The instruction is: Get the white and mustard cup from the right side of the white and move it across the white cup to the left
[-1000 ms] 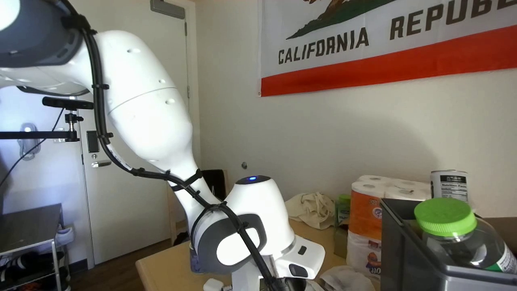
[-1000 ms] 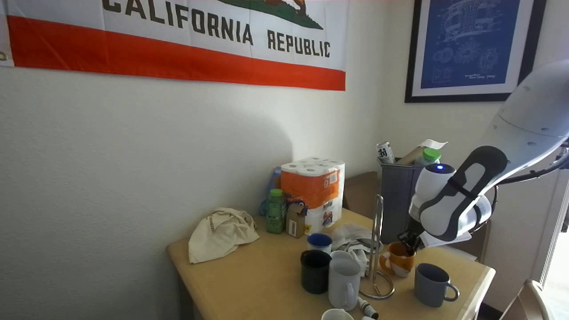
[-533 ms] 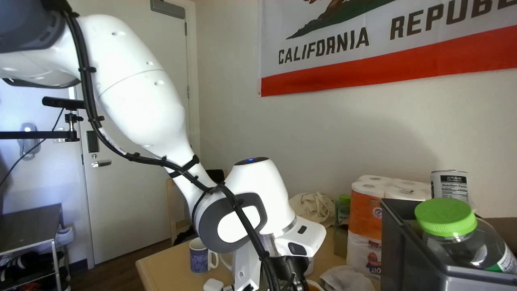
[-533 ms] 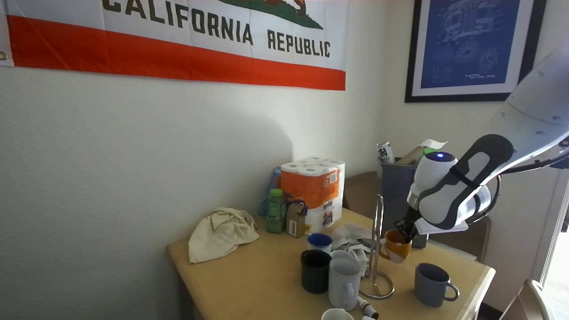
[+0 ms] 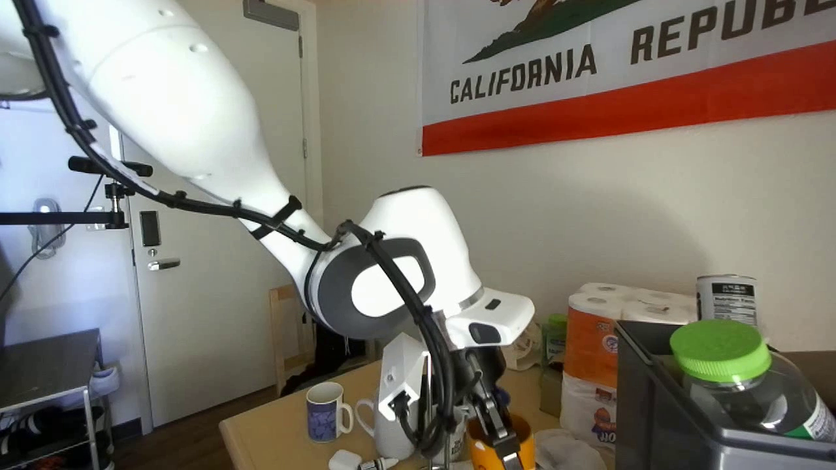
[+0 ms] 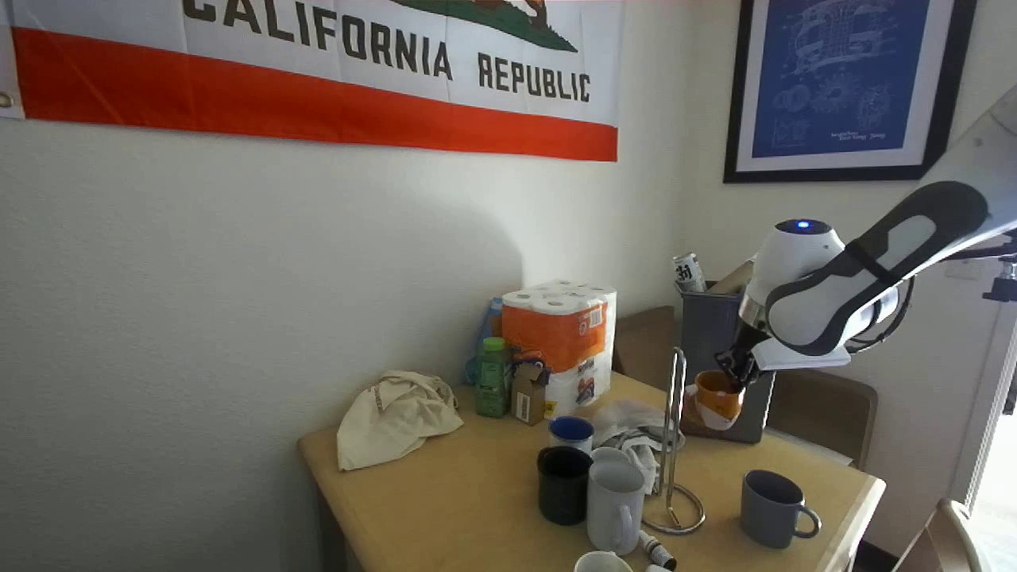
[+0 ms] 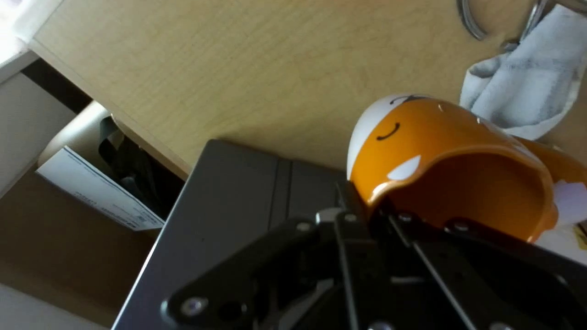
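gripper (image 7: 367, 208) is clamped on the rim of the white and mustard cup (image 6: 719, 401), cup up off the table (image 6: 461, 492), handle turned away from the grip. in an exterior view the white cup (image 6: 610, 508) sits left of it and nearer the viewer, metal stand (image 6: 674, 437) between. my read: carry goes over or around that stand first.

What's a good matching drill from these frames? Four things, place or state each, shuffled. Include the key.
1. orange and white cup
2. green bottle
3. black mug
4. cloth bag

A. beside the tall white mug
B. crumpled in a heap
C. gripped at the rim by the claw
D. beside the small brown box

Pairs: 1-C, 2-D, 3-A, 4-B
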Robot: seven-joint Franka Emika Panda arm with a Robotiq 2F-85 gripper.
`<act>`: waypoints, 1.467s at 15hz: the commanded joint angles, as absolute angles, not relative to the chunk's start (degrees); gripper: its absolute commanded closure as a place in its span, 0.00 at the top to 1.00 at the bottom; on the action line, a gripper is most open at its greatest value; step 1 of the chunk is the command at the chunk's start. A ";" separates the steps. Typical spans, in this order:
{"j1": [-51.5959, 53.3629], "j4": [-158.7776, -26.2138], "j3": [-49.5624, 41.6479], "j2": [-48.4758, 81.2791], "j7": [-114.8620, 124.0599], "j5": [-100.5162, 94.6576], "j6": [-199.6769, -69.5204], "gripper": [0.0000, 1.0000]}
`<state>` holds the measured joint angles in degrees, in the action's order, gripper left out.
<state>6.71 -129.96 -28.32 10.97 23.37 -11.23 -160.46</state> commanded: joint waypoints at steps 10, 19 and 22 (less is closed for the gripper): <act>-3.93 -129.26 -11.89 -11.12 9.09 -8.91 -115.73 0.02; -0.85 -130.33 -6.74 -9.47 -7.82 5.79 -110.54 0.02; 1.64 -129.63 -3.20 -6.56 -10.52 9.22 -112.80 0.02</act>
